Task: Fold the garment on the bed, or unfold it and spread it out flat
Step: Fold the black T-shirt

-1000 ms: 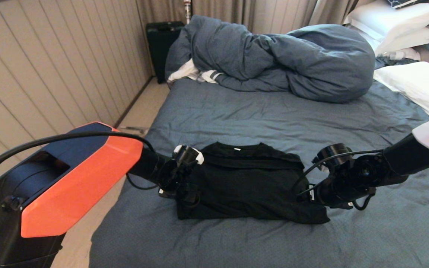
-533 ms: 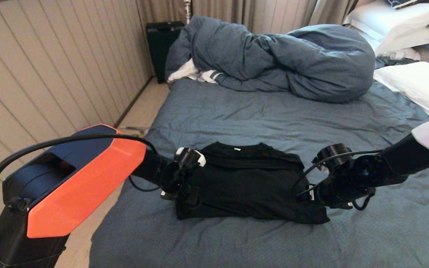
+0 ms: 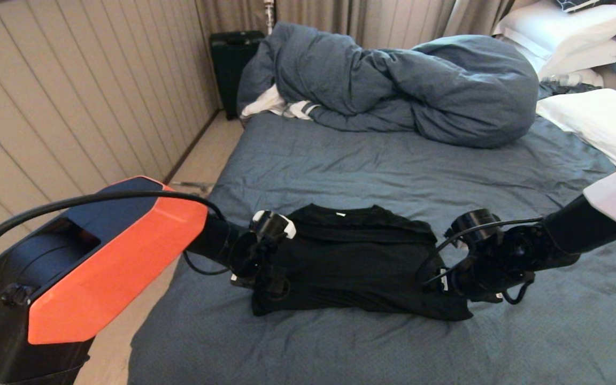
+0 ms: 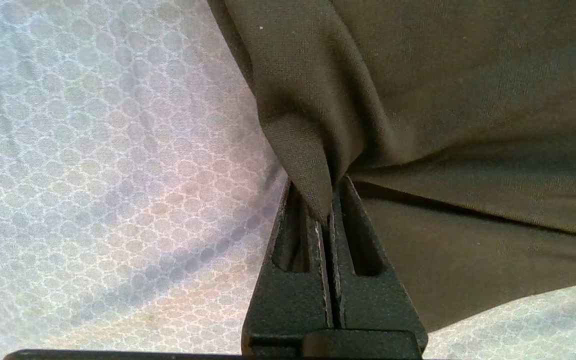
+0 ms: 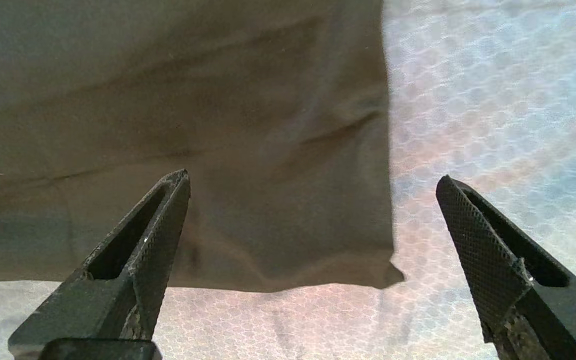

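Left gripper point(image 4: 329, 220) is pinching a raised fold of the T-shirt point(image 3: 356, 267) at its left edge, fingers pressed together on the cloth. Right gripper point(image 5: 313, 220) is hanging spread wide over the shirt's right near corner, one finger point(image 5: 160, 225) above the cloth, the other over bare sheet point(image 5: 493, 100); no contact visible.

T-shirt is lying folded into a rough rectangle, black, near the foot edge of the bed point(image 3: 340, 342), closer to the bed's left edge than its right. Small white neck label point(image 3: 341, 214) is showing at the far edge of the shirt. Near edge and right edge of the shirt are lying flat against the sheet in the right wrist view.

Open sheet is running all round: a strip between shirt and foot edge, a wide band between shirt and duvet point(image 3: 393, 85), more to the right.

Duvet is sitting bunched across the far part of the bed, well apart from the shirt. White pillows point(image 3: 591, 117) are lying along the right far corner. Dark suitcase point(image 3: 233, 64) is standing on the floor past the bed's far left corner, by the panelled wall point(image 3: 72, 96). Left arm's orange cover point(image 3: 121, 256) is blocking the near left of the head view.
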